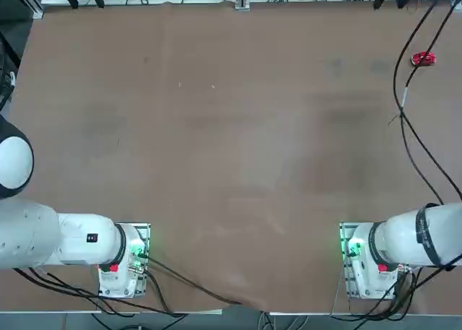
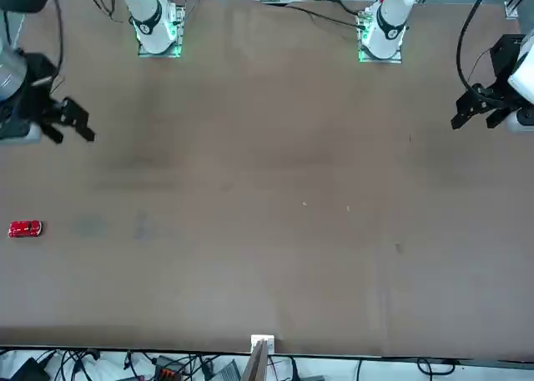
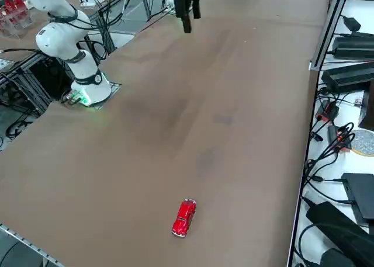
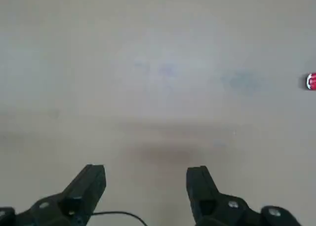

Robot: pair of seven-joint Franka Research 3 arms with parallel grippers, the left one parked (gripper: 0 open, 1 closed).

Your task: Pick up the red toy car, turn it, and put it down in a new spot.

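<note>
Currently the red toy car (image 1: pixel 423 58) lies alone on the brown table (image 1: pixel 231 157), near the table's far right corner as seen from the robot, with a black cable (image 1: pixel 404 92) hanging overhead. Front view: car (image 2: pixel 25 228) close to the table's edge on the working arm's side, long axis running across the table. Right side view: car (image 3: pixel 184 217) rests on its wheels, near the table's near edge, well apart from the right arm's base (image 3: pixel 87 92).

Right gripper (image 2: pixel 71 122) hangs above the table, between that base and the car, well apart from the car and touching nothing. Wrist view: right gripper (image 4: pixel 145 184) with both dark fingers (image 4: pixel 91 181) spread wide, bare table surface showing in the gap between them, nothing held. Car (image 4: pixel 311 81) shows only as a red sliver at the edge of the wrist view, far off to one side of the fingers.

Right arm's base (image 1: pixel 364 254) sits at the table's near edge with a green light showing; car lies well beyond it, toward the far edge.
</note>
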